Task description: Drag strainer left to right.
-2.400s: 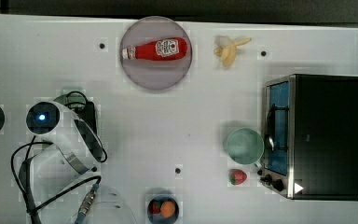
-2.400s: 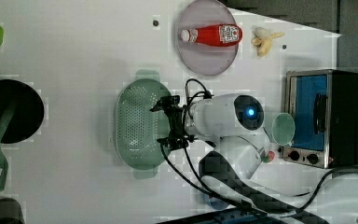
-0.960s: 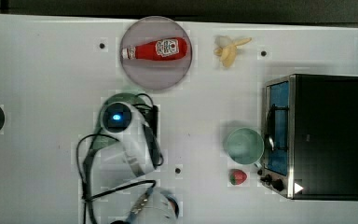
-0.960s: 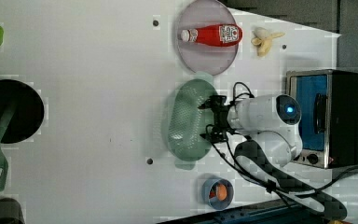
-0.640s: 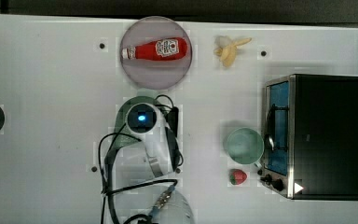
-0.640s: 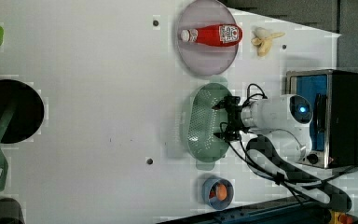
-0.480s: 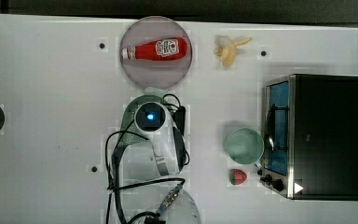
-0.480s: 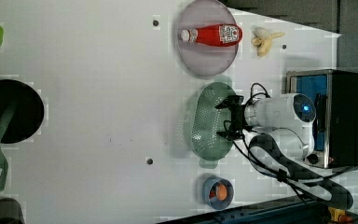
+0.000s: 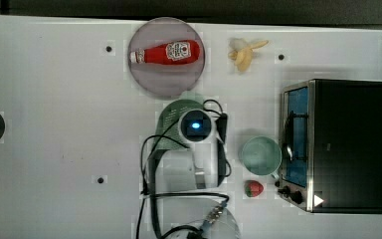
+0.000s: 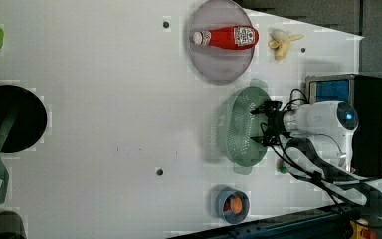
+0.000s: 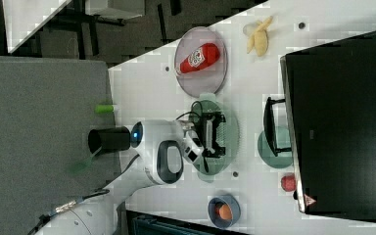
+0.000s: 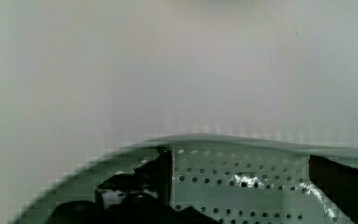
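The strainer point(image 10: 238, 127) is a pale mint-green oval colander with small holes; it lies on the white table just below the plate in the left view. In the top view the arm's wrist point(image 9: 196, 124) covers most of the strainer point(image 9: 171, 117). My gripper point(image 10: 259, 124) reaches down into the bowl, open, its two black fingers spread wide. The wrist view has the perforated strainer point(image 12: 242, 177) wall between the fingers point(image 12: 158, 172), both inside the rim. In the right view the gripper point(image 11: 213, 134) sits over the middle of the strainer point(image 11: 230, 129).
A plate point(image 9: 149, 79) holds a ketchup bottle point(image 9: 166, 52). A round mint cup point(image 9: 260, 155) stands between strainer and toaster oven point(image 9: 338, 144), with a strawberry point(image 9: 252, 188) beside it. Also here: a banana point(image 9: 243, 52), a small bowl point(image 10: 231, 204), a black pan with spatula point(image 10: 10, 119).
The arm and the strainer have slid together toward the top view's right, from the left side of the table to just short of the mint cup.
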Available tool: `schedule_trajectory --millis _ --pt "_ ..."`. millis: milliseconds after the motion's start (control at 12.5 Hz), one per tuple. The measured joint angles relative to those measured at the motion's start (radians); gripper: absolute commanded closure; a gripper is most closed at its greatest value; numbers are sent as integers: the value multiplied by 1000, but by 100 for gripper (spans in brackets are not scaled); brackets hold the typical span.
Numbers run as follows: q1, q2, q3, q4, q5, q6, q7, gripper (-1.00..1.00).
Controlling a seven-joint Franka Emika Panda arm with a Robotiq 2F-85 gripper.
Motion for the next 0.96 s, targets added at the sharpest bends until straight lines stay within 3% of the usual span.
schedule_trajectory --millis 240,960 --pt "-7 7 -75 -10 -14 -11 -64 -100" --pt "-9 -11 -150 -14 4 17 -209 -100"
